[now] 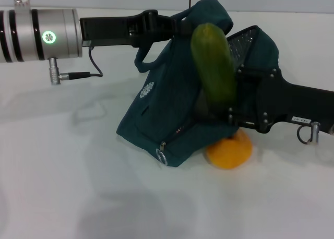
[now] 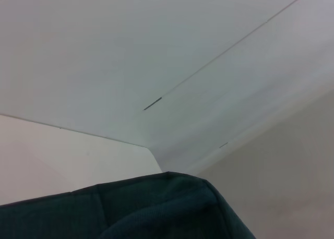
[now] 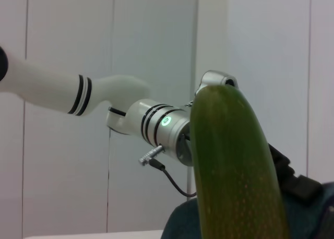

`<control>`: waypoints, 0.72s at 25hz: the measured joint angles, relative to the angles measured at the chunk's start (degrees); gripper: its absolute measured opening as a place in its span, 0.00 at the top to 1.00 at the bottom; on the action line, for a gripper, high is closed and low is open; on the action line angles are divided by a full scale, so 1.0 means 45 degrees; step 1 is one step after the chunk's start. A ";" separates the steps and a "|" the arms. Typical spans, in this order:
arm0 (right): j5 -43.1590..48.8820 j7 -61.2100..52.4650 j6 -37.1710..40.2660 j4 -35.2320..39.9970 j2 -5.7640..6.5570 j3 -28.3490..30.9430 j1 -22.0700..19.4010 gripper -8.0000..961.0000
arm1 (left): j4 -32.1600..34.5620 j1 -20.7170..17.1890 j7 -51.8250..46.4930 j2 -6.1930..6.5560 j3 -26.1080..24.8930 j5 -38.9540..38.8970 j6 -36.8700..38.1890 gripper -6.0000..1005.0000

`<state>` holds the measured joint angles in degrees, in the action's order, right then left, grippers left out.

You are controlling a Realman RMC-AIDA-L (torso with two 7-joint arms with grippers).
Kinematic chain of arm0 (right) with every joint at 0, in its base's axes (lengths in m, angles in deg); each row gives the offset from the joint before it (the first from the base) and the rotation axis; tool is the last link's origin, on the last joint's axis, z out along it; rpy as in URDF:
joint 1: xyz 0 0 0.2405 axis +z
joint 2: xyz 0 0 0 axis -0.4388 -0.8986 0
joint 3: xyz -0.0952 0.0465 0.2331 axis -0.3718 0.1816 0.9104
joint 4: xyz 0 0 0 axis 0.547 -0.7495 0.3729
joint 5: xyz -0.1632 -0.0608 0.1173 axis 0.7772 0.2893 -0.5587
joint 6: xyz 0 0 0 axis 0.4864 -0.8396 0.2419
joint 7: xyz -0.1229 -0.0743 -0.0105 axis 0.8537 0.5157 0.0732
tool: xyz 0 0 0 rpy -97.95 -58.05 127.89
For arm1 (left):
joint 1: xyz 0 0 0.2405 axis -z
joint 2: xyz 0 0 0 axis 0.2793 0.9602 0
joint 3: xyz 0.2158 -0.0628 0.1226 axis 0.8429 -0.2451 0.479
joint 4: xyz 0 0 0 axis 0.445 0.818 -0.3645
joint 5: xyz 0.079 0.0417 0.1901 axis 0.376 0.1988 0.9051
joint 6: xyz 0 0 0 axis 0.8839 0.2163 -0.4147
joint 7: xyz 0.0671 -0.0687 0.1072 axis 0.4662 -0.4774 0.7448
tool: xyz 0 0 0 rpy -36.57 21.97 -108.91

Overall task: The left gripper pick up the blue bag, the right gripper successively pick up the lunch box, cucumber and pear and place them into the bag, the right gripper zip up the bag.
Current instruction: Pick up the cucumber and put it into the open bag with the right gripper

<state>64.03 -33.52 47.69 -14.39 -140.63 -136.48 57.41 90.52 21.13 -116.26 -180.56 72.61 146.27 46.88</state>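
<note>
Right tool (image 1: 229,111) clamped on the cucumber (image 1: 213,64), long axis near upright, lower end at the blue bag (image 1: 167,108) mouth. Left tool (image 1: 180,27) clamped on the bag's top, holding it up. Pear (image 1: 229,151) on the surface, touching the bag (head view only). Right wrist view shows cucumber, left arm and part of the bag, not the opening.

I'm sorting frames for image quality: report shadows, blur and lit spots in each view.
Head view: soft shadows on the white table in front of the blue bag; the cucumber looks slightly blurred; a green ring glows on the left arm's wrist. Left wrist view: even light, no glare. Right wrist view: cucumber close and soft.
</note>
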 joint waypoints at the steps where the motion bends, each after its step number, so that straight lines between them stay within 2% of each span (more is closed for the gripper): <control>1: -0.0001 -0.0156 -0.0006 -0.0001 0.0001 0.0001 -0.0016 0.27 | 0.0000 -0.0001 -0.0002 -0.0002 0.0000 0.0000 0.0000 0.94; 18: 0.0037 -0.2050 0.0037 -0.0033 0.0058 0.0004 -0.0214 0.25 | 0.0000 -0.0081 -0.0001 -0.0041 0.0000 0.0022 0.0212 0.94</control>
<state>64.19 -42.75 47.86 -14.54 -140.37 -136.46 56.44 90.52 20.77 -116.26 -180.75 72.61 146.37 47.83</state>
